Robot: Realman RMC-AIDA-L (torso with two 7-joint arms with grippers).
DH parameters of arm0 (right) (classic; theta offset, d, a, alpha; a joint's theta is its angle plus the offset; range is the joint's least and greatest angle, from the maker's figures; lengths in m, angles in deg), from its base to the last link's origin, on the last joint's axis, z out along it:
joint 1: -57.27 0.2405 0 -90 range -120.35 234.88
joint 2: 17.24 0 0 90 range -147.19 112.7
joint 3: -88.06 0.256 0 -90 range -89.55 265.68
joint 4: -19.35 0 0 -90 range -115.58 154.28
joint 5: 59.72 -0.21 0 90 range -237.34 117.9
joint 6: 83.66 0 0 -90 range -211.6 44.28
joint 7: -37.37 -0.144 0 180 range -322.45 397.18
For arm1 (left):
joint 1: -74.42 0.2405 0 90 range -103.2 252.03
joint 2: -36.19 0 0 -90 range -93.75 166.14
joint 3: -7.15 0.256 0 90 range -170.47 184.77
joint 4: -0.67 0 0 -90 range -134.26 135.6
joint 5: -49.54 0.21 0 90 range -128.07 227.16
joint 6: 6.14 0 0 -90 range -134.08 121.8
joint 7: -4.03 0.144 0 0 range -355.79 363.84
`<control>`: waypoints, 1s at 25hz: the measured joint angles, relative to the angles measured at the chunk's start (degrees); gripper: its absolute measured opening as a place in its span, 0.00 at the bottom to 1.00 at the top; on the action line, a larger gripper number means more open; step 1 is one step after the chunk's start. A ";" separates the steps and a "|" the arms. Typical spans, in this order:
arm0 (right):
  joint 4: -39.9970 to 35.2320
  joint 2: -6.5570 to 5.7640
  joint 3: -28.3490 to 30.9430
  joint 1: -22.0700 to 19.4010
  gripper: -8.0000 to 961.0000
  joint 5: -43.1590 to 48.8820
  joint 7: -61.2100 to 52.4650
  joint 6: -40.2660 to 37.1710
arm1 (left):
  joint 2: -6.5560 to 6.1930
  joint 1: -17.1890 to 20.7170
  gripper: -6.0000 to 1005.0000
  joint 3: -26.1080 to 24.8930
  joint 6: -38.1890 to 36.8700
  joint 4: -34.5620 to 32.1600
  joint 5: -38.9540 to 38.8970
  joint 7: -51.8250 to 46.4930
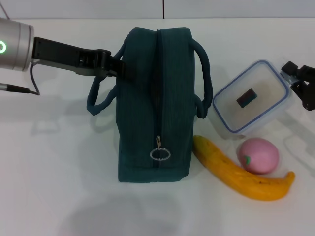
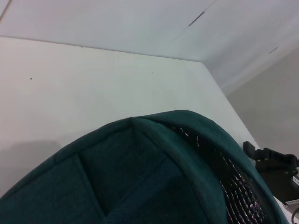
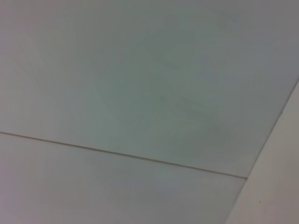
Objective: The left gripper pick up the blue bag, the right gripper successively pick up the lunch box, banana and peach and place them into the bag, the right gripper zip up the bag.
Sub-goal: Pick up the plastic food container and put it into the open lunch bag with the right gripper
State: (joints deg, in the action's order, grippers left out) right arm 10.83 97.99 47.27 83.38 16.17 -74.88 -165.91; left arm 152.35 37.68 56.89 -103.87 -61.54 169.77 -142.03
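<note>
Two grippers in view; left gripper (image 1: 114, 66) at the far left side of the blue bag (image 1: 155, 105), against its left loop handle (image 1: 100, 93), finger state not discernible; bag upright on the white table (image 1: 59, 162), zipper ring pull (image 1: 160, 154) near its front; lunch box (image 1: 250, 97), banana (image 1: 241, 172), peach (image 1: 258, 156) right of bag; right gripper (image 1: 301, 83) at right edge beside lunch box, finger state not discernible.

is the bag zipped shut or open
Open: in the head view the blue bag has its zip line parted along the top, ring pull at the near end. The left wrist view shows silver lining, so open there.
</note>
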 joint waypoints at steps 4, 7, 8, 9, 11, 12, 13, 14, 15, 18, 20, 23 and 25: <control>0.14 0.07 0.02 -0.52 0.11 -1.26 -0.08 -1.28 | 0.13 0.00 0.06 0.00 0.01 0.03 0.00 0.21; 0.21 0.08 0.02 -0.85 0.11 -1.79 -0.33 -1.49 | 0.23 0.01 0.06 0.00 0.01 0.06 0.00 0.39; 0.22 0.08 0.02 -0.97 0.11 -1.83 -0.77 -1.50 | 0.28 0.03 0.06 0.00 0.01 0.07 0.00 0.52; 0.23 0.08 0.02 -1.05 0.11 -1.83 -1.23 -1.52 | 0.33 0.08 0.06 0.00 0.01 0.07 0.00 0.71; 0.25 0.08 0.01 -1.22 0.11 -2.22 -2.56 -1.93 | 0.35 0.10 0.06 0.00 0.01 0.14 0.00 0.86; 0.25 0.08 0.02 -1.25 0.11 -2.68 -2.86 -2.35 | 0.36 0.10 0.06 0.01 0.01 0.29 0.00 0.90; 0.26 0.10 0.02 -1.28 0.11 -3.46 -3.00 -3.03 | 0.37 0.06 0.06 0.04 0.01 0.44 0.00 0.95; 0.27 0.12 0.02 -1.29 0.11 -4.29 -3.08 -3.78 | 0.37 -0.11 0.06 0.11 0.01 0.61 0.00 1.02; 0.28 0.17 0.02 -1.29 0.11 -5.02 -3.15 -4.37 | 0.38 -0.28 0.06 0.19 0.00 0.72 0.01 1.09; 0.47 0.39 0.02 -1.01 0.11 -7.03 -4.63 -5.57 | 0.44 -0.66 0.06 0.26 0.00 0.81 0.01 1.31; 0.74 0.50 0.02 -0.77 0.11 -8.42 -6.09 -5.85 | 0.46 -0.75 0.06 0.26 0.00 0.81 0.00 1.36; 1.28 0.67 0.02 -0.35 0.11 -11.08 -6.85 -6.54 | 0.50 -0.95 0.06 0.27 0.00 0.81 0.00 1.44; 2.57 0.83 0.02 0.42 0.11 -13.48 -7.16 -7.03 | 0.55 -1.05 0.06 0.29 0.07 0.81 0.01 1.45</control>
State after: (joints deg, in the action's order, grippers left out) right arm 13.39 98.82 47.28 83.80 2.70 -82.04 -172.94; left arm 152.90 36.63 57.18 -103.81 -60.73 169.78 -140.58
